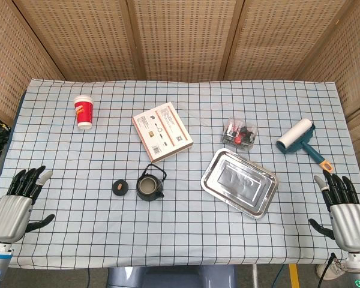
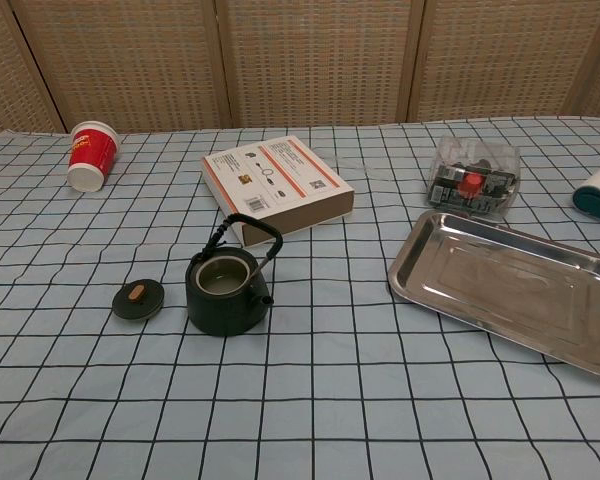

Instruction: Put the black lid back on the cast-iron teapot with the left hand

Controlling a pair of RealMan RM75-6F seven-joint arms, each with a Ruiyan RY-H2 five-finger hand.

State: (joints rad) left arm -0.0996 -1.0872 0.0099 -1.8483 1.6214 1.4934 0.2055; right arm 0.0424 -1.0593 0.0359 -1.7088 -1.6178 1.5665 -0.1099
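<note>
1. Woven screens stood behind the worktop [image 1: 186,234], which was covered with a checked cloth.
2. Nothing of the task was done: the lid [image 2: 138,300] lay flat on the cloth just beside the teapot [image 2: 226,292], on its left in both views, not touching it.
3. That teapot stood upright with its mouth uncovered and its handle raised.
4. At the near left corner, well apart from the lid, the left robot hand [image 1: 18,207] was empty, fingers spread wide.
5. Its partner, the right robot hand [image 1: 343,210], was likewise wide and empty.
6. Reaching, grasping and seating the lid all remained.
</note>
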